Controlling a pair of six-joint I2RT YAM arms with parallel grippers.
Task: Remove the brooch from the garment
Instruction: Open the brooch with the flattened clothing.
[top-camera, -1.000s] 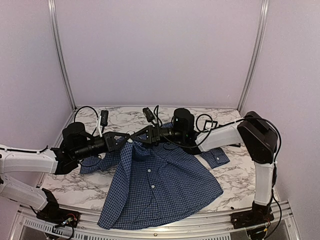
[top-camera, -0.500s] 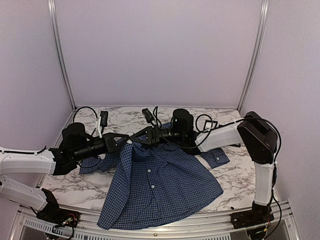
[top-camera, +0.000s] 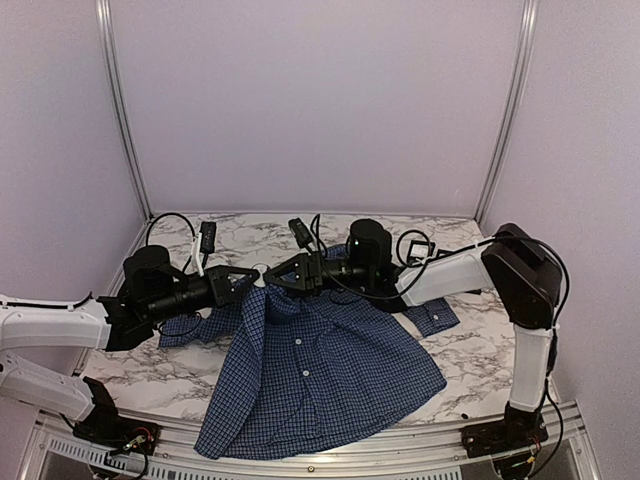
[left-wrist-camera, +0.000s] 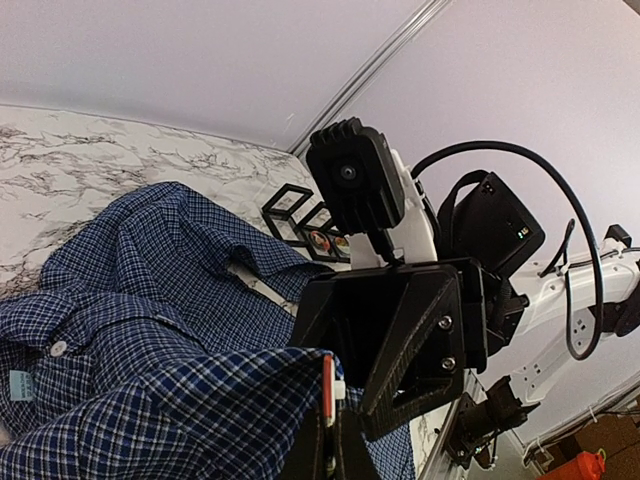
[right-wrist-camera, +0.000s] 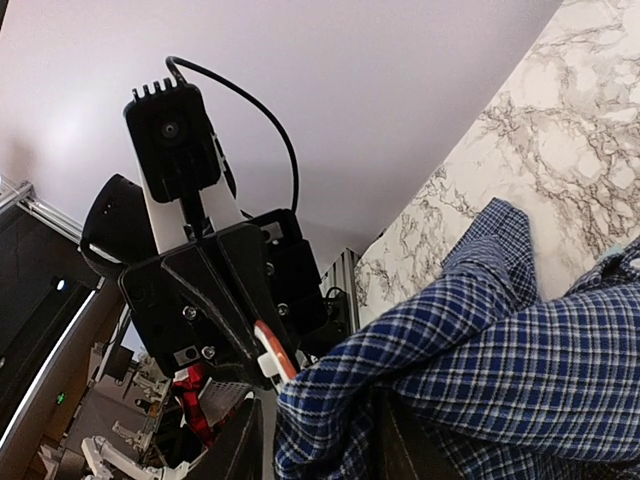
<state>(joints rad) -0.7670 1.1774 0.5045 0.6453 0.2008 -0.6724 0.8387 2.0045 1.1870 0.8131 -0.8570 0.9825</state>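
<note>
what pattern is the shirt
The shirt is dark blue with a small check; clearest in the left wrist view.

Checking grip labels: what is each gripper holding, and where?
Left gripper: shut on the garment, at a lifted fold at its collar end. Right gripper: cloth between its jaws, grip unclear.

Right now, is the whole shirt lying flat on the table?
No: the top view shows the shirt with its collar end raised off the table, up where the left gripper and right gripper meet.
</note>
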